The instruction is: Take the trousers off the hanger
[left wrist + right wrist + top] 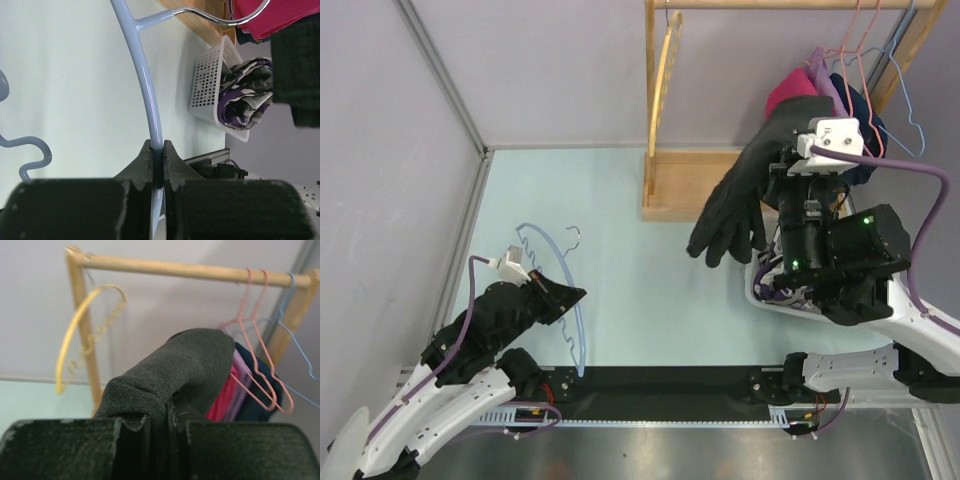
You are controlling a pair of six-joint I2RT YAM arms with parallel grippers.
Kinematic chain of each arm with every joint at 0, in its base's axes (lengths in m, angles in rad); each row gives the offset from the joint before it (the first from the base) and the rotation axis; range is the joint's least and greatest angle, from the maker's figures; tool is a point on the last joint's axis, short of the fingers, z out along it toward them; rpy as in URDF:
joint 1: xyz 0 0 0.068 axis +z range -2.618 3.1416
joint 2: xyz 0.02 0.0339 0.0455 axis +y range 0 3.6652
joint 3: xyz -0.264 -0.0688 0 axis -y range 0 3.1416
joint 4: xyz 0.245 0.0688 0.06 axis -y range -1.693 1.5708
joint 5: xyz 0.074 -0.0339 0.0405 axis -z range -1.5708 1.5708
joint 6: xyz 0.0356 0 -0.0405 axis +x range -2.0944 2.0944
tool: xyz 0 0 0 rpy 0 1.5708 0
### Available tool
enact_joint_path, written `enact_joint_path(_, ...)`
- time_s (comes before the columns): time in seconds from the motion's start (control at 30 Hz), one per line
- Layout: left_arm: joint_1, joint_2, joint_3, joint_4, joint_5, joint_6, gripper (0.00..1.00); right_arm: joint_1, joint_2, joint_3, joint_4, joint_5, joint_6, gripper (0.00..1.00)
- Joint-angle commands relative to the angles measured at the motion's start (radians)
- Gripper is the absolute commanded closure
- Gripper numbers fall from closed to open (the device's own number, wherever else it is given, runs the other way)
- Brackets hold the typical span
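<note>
My left gripper (575, 294) lies low over the table at the left, shut on the bare light-blue hanger (563, 262). In the left wrist view its jaws (158, 150) pinch the hanger's arm (148, 95), with the metal hook pointing away. The dark trousers (740, 190) hang apart from the hanger, at the right beside the rack. My right gripper (787, 160) is raised and shut on them. In the right wrist view the cloth (185, 365) bulges up out of the closed jaws (159, 415); the trousers' lower end drapes toward the table.
A wooden clothes rack (670, 190) stands at the back with a yellow hanger (663, 80), pink hangers (860, 60), a blue wire hanger (910, 110) and hung red, purple and navy clothes (790, 90). A white basket (212, 85) of patterned cloth sits under my right arm.
</note>
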Motion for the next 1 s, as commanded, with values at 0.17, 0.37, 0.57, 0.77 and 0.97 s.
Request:
enact_joint_path(0.17, 0.006, 0.022, 0.012, 0.094, 0.027, 0.024, 1.00, -0.098, -0.110, 0.004, -0.179, 0.117, 0.248, 1.00)
enact_joint_path(0.37, 0.006, 0.027, 0.015, 0.117, 0.041, 0.018, 1.00, -0.131, -0.097, -0.019, -0.263, 0.166, 0.330, 1.00)
enact_joint_path(0.57, 0.006, 0.019, 0.008, 0.122, 0.058, 0.009, 1.00, -0.425, -0.088, 0.024, -0.710, -0.104, 0.833, 1.00)
enact_joint_path(0.77, 0.006, 0.013, 0.008, 0.113, 0.070, 0.012, 0.99, -0.845, -0.188, -0.083, -0.822, -0.567, 1.114, 1.00)
enact_joint_path(0.97, 0.006, 0.005, 0.001, 0.119, 0.072, 0.009, 1.00, -1.255, -0.263, -0.236, -0.834, -0.998, 1.254, 1.00)
